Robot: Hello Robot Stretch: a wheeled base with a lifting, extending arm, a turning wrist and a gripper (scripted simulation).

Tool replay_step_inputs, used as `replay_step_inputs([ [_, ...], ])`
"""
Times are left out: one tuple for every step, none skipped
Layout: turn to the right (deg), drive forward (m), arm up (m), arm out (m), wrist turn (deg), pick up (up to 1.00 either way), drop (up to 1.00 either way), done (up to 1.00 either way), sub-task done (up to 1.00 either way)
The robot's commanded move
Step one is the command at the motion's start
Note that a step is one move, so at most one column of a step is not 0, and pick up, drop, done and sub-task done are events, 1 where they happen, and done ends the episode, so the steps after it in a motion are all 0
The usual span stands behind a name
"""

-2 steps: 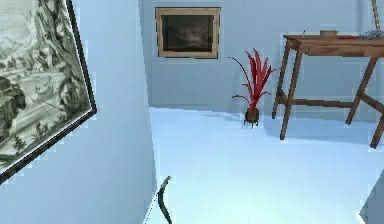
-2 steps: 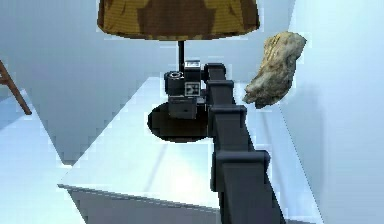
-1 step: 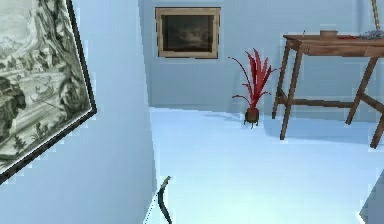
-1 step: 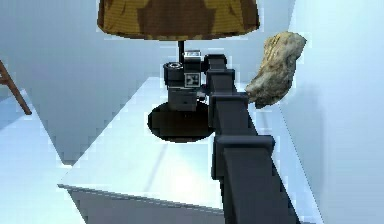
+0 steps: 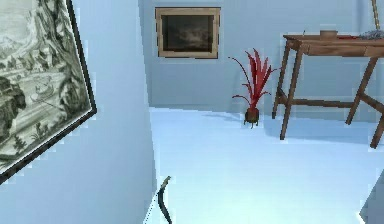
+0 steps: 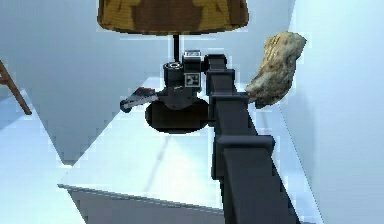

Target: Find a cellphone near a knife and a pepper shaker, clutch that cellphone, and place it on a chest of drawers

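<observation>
My arm (image 6: pixel 240 150) rises from the bottom of the arm side view over a white-topped piece of furniture (image 6: pixel 150 165). At the arm's far end sit the white marker squares (image 6: pixel 186 70), with the gripper (image 6: pixel 133 101) reaching left from its dark body. The fingertips lie just above the white top, beside a lamp's dark round base (image 6: pixel 180 118). A small greyish shape sits at the fingertips, and I cannot tell whether the gripper holds anything.
A lamp with a brown-yellow shade (image 6: pixel 172 15) stands on the white top, with a tan rock-like sculpture (image 6: pixel 275 65) to its right. In the forward view a framed print (image 5: pixel 35 80) hangs on a near wall. Beyond are a dark painting (image 5: pixel 188 32), a red potted plant (image 5: pixel 252 90) and a wooden table (image 5: pixel 330 45).
</observation>
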Motion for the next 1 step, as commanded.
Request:
replay_step_inputs([
  [0.0,0.00,0.00,0.00,-45.0,0.00,0.00,0.00,0.00],
])
